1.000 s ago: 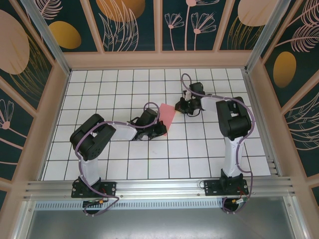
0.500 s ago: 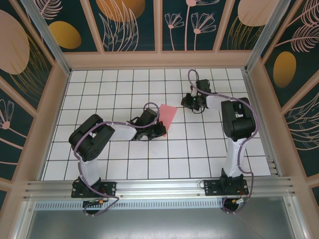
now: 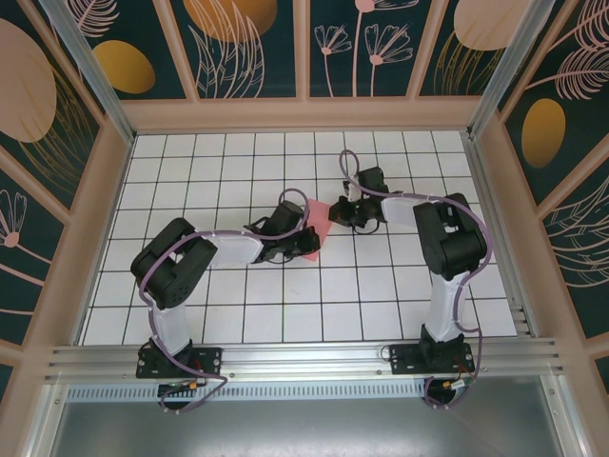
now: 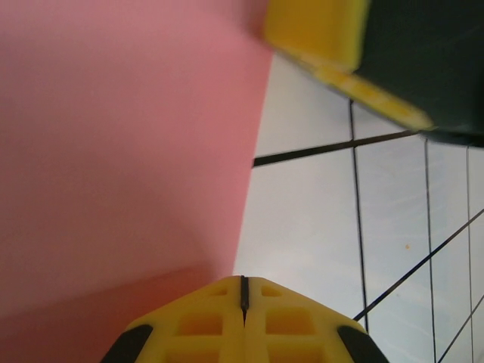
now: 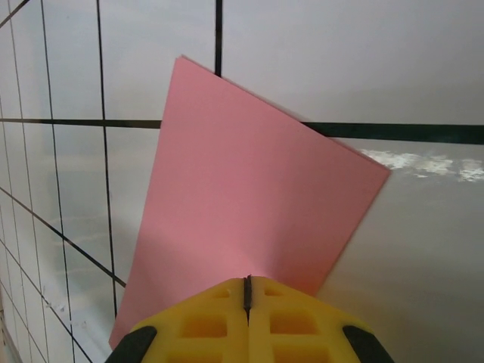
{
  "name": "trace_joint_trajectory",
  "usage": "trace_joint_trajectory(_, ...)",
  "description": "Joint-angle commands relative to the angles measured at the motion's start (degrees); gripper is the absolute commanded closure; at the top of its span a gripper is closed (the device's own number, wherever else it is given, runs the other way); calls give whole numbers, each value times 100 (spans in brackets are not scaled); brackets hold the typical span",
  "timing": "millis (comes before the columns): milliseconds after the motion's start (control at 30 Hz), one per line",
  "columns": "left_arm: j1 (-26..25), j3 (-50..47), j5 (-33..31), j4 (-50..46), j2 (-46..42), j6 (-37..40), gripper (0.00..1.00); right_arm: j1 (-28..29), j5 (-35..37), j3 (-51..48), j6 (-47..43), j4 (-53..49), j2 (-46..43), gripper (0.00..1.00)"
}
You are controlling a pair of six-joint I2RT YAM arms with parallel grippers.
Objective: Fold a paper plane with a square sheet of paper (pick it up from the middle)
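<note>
Sheet: pink paper (image 3: 318, 228) flat on the grid table (image 3: 381, 286), between both grippers
Left gripper (image 3: 301, 240): fingers pressed together at the paper's edge; pinching it or not, cannot tell
Right gripper (image 3: 336, 211): pressed together, tip at the opposite edge
Doing it well: pin with one tip, drag the other slowly so nothing skids
Left wrist view: the other arm's yellow finger (image 4: 321, 34) over the paper
Right wrist view: two paper corners

We can read no letters, numbers, labels or brand marks on the square sheet of paper (image 5: 249, 204), the gridded table (image 3: 381, 286) or the leaf-patterned walls (image 3: 247, 48).
</note>
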Motion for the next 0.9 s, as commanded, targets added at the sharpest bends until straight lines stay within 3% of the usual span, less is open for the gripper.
trace_joint_trajectory(0, -10, 299, -109, 112, 67, 327, 96, -18, -8, 63, -117, 50, 183, 100)
trace_joint_trajectory(300, 1, 670, -372, -197, 582, 879, 98, -18, 113, 92, -209, -165, 366, 100)
trace_joint_trajectory(533, 18, 545, 152, 140, 763, 968, 100, -19, 211, 118, -203, -267, 467, 100)
trace_joint_trajectory(867, 14, 154, 264, -104, 739, 1355, 100, -17, 617, 300, -160, -699, 699, 100)
